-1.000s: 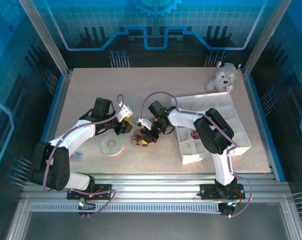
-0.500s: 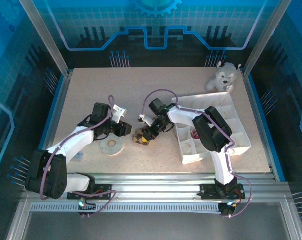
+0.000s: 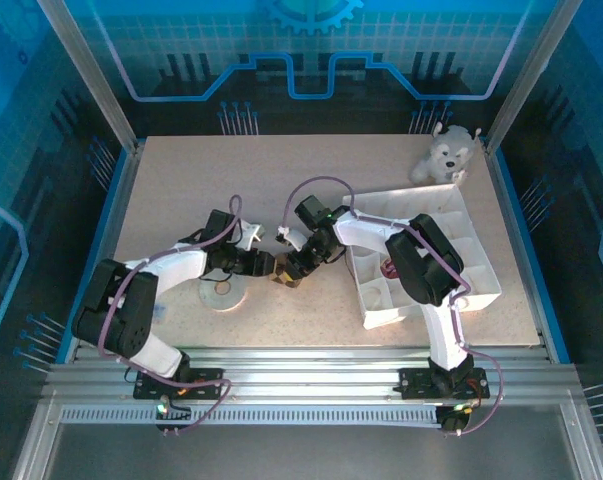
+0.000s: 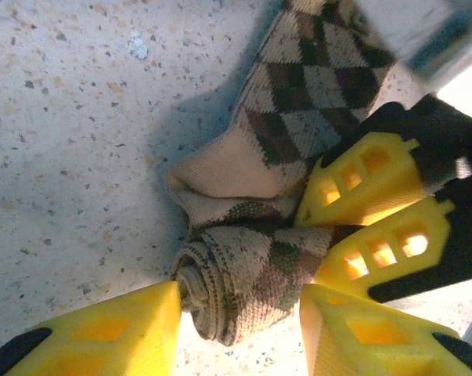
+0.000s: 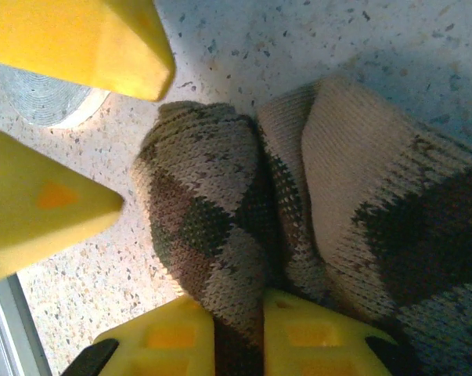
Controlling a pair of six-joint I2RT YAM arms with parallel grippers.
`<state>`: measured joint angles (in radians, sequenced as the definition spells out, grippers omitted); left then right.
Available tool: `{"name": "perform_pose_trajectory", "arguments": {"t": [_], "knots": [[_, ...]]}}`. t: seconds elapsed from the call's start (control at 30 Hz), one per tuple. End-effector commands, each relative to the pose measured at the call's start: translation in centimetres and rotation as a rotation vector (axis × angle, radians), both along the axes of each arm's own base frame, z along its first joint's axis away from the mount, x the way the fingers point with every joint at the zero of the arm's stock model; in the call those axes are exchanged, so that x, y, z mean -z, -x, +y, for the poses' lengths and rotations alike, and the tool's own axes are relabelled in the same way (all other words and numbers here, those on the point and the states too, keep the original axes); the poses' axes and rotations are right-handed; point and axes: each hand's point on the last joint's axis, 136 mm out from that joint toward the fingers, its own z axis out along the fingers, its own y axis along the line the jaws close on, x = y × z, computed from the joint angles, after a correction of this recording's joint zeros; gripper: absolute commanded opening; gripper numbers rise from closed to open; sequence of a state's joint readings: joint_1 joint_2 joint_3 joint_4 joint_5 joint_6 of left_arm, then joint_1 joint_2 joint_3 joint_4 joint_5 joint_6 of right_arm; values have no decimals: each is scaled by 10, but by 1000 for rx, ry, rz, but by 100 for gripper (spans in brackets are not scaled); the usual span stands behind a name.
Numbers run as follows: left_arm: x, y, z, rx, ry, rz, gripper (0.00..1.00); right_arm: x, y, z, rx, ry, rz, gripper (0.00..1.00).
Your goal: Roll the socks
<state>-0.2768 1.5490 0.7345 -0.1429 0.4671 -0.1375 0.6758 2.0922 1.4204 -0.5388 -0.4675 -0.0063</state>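
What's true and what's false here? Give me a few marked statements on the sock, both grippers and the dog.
1. The sock lies partly rolled on the table. True.
2. The left gripper is shut on the tape roll. False: its jaws stand apart on either side of the sock's rolled end, and the tape roll lies apart from it on the table.
3. The right gripper has sock fabric pinched between its fingers. True.
4. The dog sits inside the tray. False: it sits on the table at the far right corner, behind the tray.
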Motion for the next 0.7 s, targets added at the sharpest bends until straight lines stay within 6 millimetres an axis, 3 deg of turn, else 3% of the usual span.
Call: {"name": "perform_pose_trajectory", "arguments": {"t": [0.0, 0.3, 0.5, 0.67], "knots": [[0, -6, -9, -1, 14, -2, 44, 59, 8, -51, 64, 289, 17, 15], [22, -7, -23, -1, 9, 36, 40, 34, 8, -30, 52, 131, -25, 17], [38, -7, -24, -16, -54, 95, 28, 13, -1, -26, 130, 70, -79, 33], [44, -1, -27, 5, -85, 108, 21, -21, -16, -29, 265, 43, -158, 38]]}}
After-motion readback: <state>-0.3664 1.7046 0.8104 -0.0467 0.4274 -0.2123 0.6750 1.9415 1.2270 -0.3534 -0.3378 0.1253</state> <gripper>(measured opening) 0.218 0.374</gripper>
